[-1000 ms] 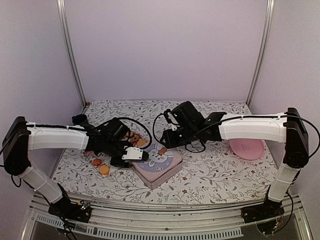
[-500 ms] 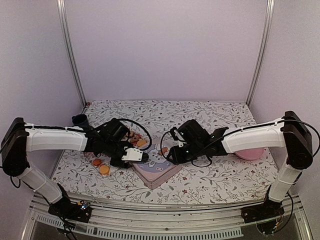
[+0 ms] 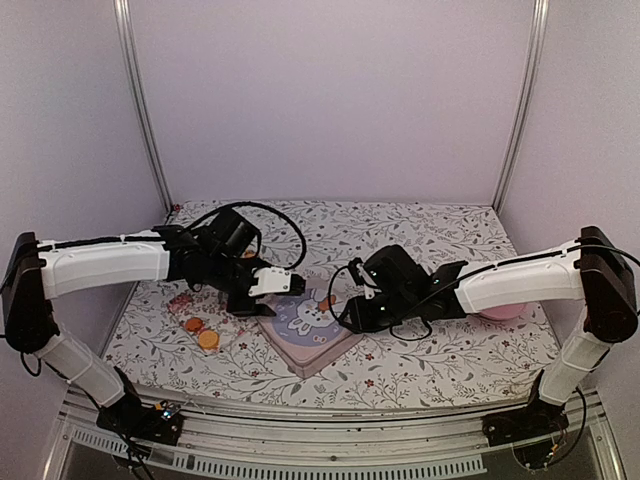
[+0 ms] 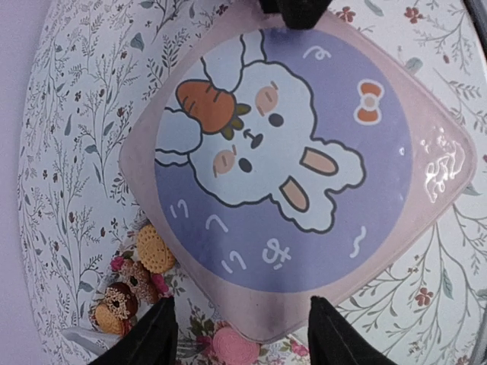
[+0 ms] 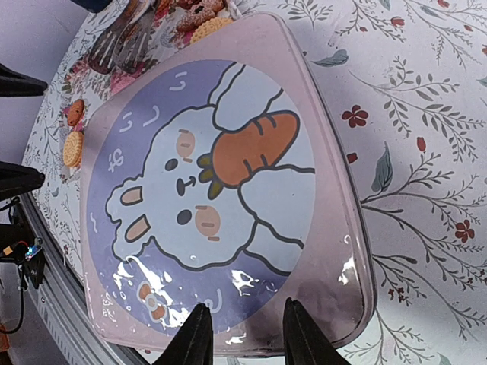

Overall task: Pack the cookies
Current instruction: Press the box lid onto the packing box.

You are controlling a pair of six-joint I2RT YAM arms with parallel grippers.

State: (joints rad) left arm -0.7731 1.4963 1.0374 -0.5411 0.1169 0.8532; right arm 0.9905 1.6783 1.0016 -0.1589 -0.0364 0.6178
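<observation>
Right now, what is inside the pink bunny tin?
Nothing of the inside shows: the tin has its bunny-printed lid on. Some cookies lie outside, on the table beside it.

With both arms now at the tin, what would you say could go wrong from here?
1. The left end effector hangs open and the right end effector partly closed over opposite edges of the lidded tin; an uneven grip might slide or tip it.
2. The cookies lie right beside the tin's edge, so a shove could crush or scatter them.
</observation>
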